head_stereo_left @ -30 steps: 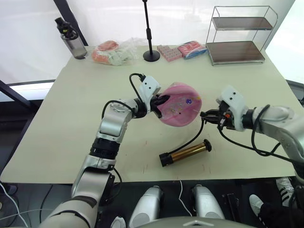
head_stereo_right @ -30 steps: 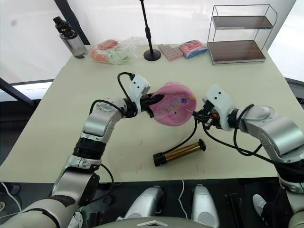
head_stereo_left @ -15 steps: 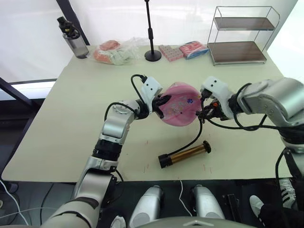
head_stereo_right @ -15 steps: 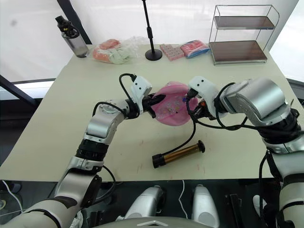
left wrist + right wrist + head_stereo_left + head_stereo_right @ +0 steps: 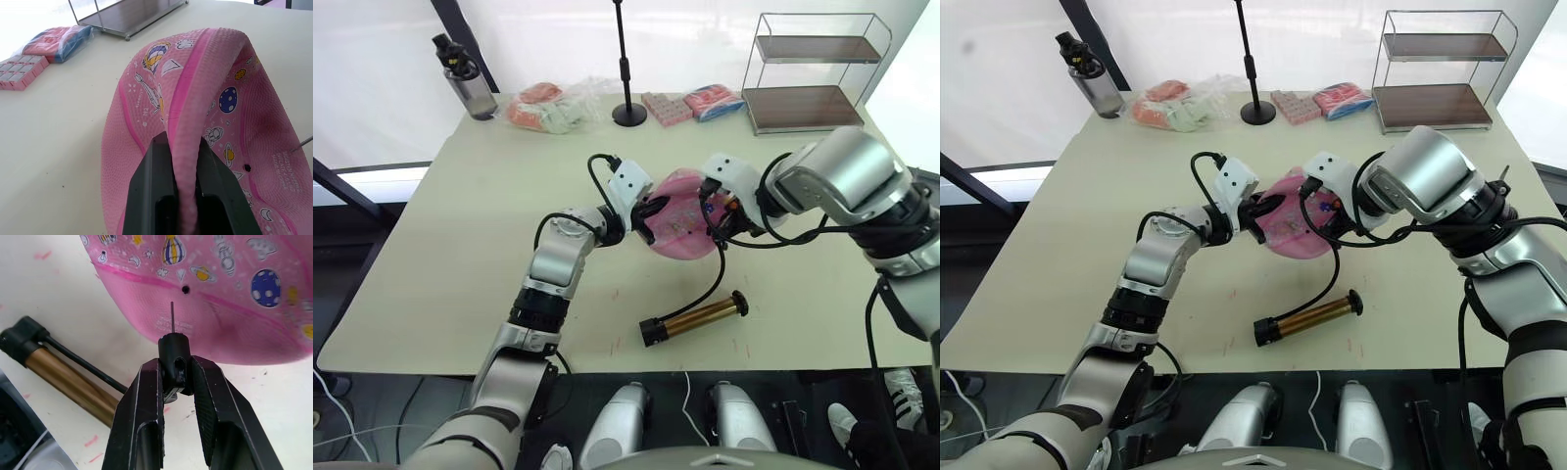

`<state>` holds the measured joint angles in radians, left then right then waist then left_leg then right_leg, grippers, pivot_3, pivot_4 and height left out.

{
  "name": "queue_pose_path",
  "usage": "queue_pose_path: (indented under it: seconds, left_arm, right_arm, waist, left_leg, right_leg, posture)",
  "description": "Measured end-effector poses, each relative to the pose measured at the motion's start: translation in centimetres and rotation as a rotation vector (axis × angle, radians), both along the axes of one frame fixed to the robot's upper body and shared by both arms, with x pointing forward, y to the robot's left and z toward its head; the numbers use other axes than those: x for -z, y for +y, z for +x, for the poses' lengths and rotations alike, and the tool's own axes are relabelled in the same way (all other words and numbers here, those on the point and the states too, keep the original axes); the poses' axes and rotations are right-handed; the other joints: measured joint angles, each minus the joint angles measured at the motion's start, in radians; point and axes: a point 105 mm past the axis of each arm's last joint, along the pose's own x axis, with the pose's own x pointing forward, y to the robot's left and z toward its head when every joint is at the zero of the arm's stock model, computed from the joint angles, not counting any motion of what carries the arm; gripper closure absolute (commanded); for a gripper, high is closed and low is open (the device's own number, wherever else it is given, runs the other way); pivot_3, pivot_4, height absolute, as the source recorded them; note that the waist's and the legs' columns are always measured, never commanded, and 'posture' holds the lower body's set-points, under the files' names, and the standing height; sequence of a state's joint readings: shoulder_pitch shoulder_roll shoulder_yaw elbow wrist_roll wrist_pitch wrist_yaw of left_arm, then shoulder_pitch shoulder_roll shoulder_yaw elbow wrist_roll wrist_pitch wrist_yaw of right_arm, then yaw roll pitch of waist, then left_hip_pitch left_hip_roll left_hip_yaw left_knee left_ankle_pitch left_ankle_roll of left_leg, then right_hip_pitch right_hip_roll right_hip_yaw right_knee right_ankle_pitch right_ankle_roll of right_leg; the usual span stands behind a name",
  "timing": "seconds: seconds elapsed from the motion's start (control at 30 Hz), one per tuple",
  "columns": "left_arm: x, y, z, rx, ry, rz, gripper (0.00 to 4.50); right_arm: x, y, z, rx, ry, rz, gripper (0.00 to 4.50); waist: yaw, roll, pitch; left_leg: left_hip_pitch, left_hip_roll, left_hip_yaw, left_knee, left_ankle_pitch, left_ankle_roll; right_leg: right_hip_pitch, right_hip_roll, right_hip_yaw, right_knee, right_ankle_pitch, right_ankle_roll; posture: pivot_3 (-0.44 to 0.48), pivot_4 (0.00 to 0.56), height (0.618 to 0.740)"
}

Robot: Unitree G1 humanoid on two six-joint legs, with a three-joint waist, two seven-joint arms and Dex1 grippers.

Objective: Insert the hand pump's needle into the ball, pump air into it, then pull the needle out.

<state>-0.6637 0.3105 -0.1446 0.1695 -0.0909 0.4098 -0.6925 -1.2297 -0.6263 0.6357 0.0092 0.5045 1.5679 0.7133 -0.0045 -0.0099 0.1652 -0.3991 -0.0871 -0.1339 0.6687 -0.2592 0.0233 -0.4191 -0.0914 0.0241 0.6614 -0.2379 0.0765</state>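
Right wrist view: we record the right gripper [image 5: 176, 382] with its two black fingers [image 5: 142, 401] pinching the small black fitting of the needle [image 5: 172, 318]. The pin stands free above the fitting, its tip just short of the black valve hole [image 5: 185, 289] on the ball [image 5: 234, 293], not yet inside. In the lower left of this frame lies the hand pump [image 5: 63, 377], gold-bronze with a black cap, and its thin black hose [image 5: 85, 363] runs toward the fingers.

Left wrist view: we note the left gripper [image 5: 186, 161] pressed onto a fold of the limp pink ball, both fingers [image 5: 154, 176] squeezing the rubber rim between them. The valve hole shows as a dark dot at lower right of this frame.

In the left eye view the ball sits at frame centre on the table [image 5: 460, 225], held off its surface between the two grippers. The pump lies on the table below centre, well apart from the ball, its hose curving up to the right gripper. Along the upper edge we see a bottle [image 5: 462, 78], a plastic bag [image 5: 553, 106], a black stand [image 5: 627, 69], two packets [image 5: 690, 102] and a wire shelf [image 5: 808, 73].
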Motion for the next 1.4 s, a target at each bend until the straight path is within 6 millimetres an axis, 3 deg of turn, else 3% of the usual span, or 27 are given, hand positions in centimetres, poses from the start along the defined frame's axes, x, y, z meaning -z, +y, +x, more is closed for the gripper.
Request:
queue_pose_path:
  seconds: [0.53, 1.4]
  left_arm:
    - [0.0, -0.1, -0.3, -0.006, -0.002, 0.001, 4.41]
    - [0.0, 0.0, -0.2, -0.013, 0.000, 0.001, 4.41]
  right_arm:
    - [2.1, 0.7, 1.8, 0.014, 0.000, -0.067, 4.19]
    - [2.0, 1.1, 2.1, -0.010, -0.023, -0.064, 4.19]
  waist:
    - [-0.005, 0.000, 0.000]
    - [-0.006, 0.000, 0.000]
  left_leg:
    - [0.000, 0.000, 0.000, 0.000, 0.000, 0.000]
    - [0.000, 0.000, -0.001, 0.000, 0.000, 0.000]
  right_leg:
    - [0.000, 0.000, -0.001, 0.000, 0.000, 0.000]
    - [-0.001, 0.000, -0.001, 0.000, 0.000, 0.000]
  posture:
    - [0.000, 0.150, 0.740]
    - [0.000, 0.150, 0.740]
